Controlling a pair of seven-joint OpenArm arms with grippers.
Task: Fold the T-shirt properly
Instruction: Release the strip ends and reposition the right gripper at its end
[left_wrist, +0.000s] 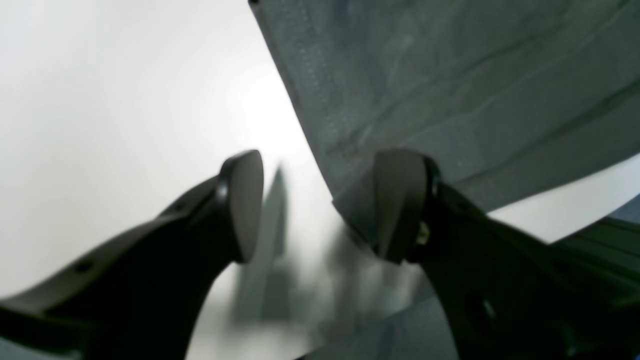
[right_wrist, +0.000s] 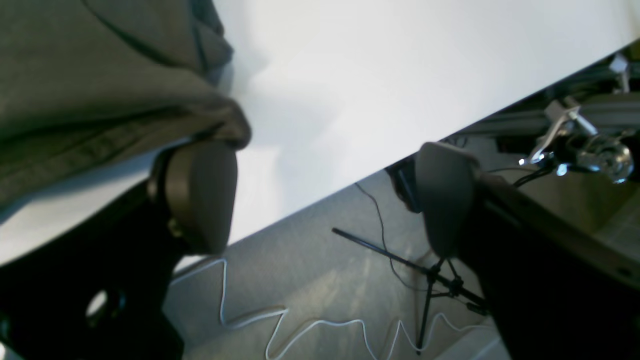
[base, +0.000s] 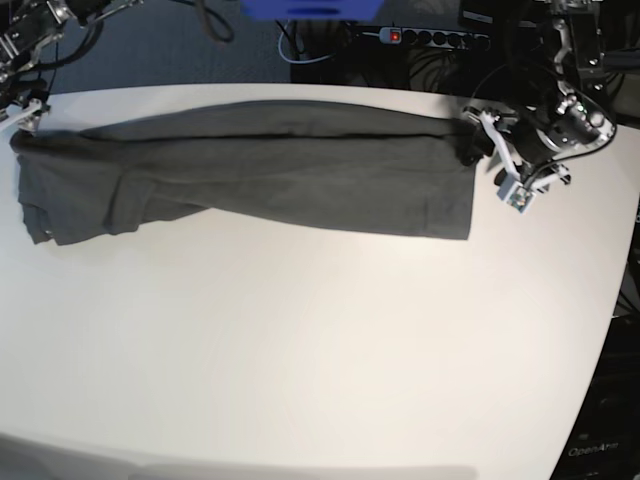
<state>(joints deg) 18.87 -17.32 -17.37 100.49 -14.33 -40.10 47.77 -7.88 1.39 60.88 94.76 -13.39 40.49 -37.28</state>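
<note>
The T-shirt (base: 250, 170) lies as a long folded band across the far side of the white table (base: 320, 350). At its hem end, the left gripper (left_wrist: 320, 205) has its 2 jaws spread, 1 finger (left_wrist: 397, 200) over the cloth's corner. At the other end, the right gripper (right_wrist: 325, 200) is spread too, cloth beside 1 finger (right_wrist: 200, 195), nothing pinched.

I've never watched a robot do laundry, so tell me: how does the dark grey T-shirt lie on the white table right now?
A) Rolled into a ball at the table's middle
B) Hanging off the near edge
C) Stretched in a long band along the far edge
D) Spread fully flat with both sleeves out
C: the T-shirt lies as a long, narrow band along the far side of the table.
</note>
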